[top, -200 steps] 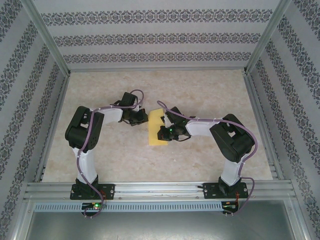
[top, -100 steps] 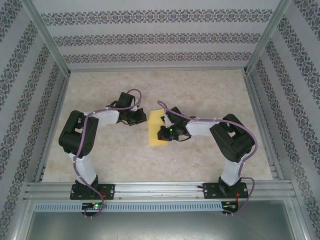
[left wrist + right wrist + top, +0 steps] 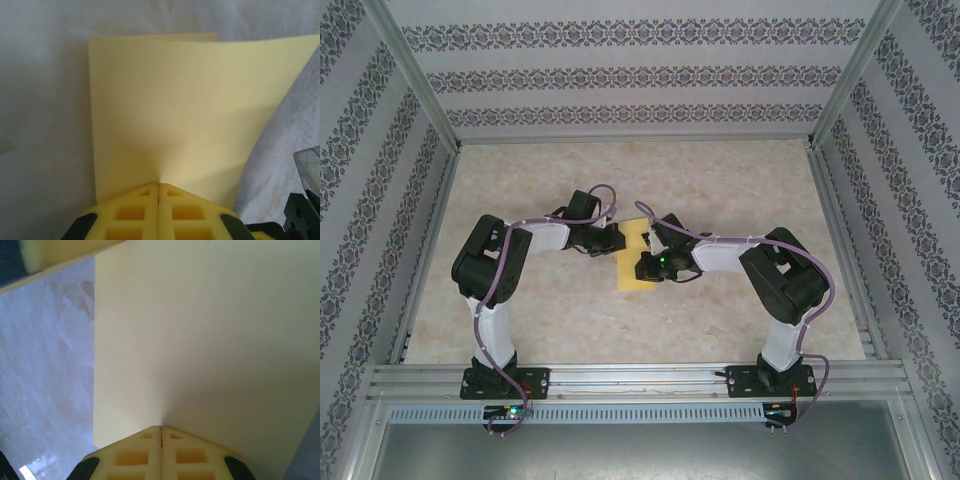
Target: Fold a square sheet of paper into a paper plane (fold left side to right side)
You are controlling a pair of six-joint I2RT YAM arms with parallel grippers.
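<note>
Ok, we see square sheet of paper at table centre, partly lifted off table. We read left gripper just left of table centre, jaws together, tips running along folded sheet; right gripper just right of table centre, also shut, tips pressing down on sheet.

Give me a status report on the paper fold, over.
Left gripper shut on the square sheet of paper, flap lifted over. Right gripper shut, tips against it. Grippers crowd each other.

arms: white, black joints | cables: purple | pincer fingers: yellow
</note>
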